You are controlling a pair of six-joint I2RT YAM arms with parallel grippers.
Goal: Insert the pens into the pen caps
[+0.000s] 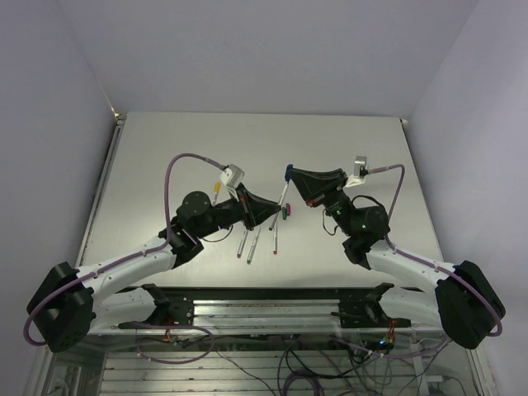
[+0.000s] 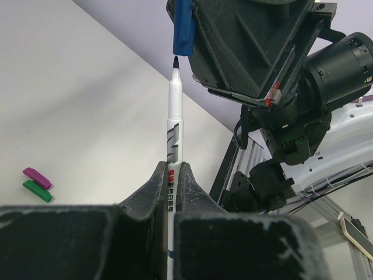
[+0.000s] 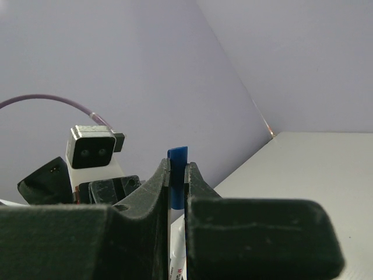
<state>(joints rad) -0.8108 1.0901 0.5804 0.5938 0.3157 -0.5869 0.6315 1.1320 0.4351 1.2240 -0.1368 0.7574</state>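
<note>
**Top external view.** The left fingers point(image 1: 271, 214) are clenched on one pen point(image 1: 280, 198), raised above the middle of the bench point(image 1: 165, 148) and slanting toward the far edge. The right fingers point(image 1: 292, 172) are clenched on the blue cap point(image 1: 288, 172), which sits at that pen's upper end. Three loose pens point(image 1: 253, 242) lie side by side toward the near edge, just below the left fingers. A fifth pen runs down from the yellow cap. The yellow cap point(image 1: 216, 188) lies beside the left wrist. The green cap point(image 1: 283, 213) and the purple cap point(image 1: 289, 208) lie together under the held pen. A red cap cannot be located.

**Left wrist view.** The left fingers point(image 2: 162, 182) grip the pen point(image 2: 175, 116) low on its barrel, and the pen stands upright in this view. Its dark tip sits just below the blue cap point(image 2: 183, 26) and a little to one side of the opening. It is not yet inside. The purple cap point(image 2: 37, 177) and the green cap point(image 2: 38, 191) lie touching on the bench.

**Right wrist view.** The right fingers point(image 3: 164, 175) pinch the blue cap point(image 3: 177, 154), which stands up just past their tips.

**Progress.** Only the pen with the yellow cap looks capped. The blue pairing is at the alignment stage, so the tip needs centring before the push. All the other pairings but the yellow one are to be done.
</note>
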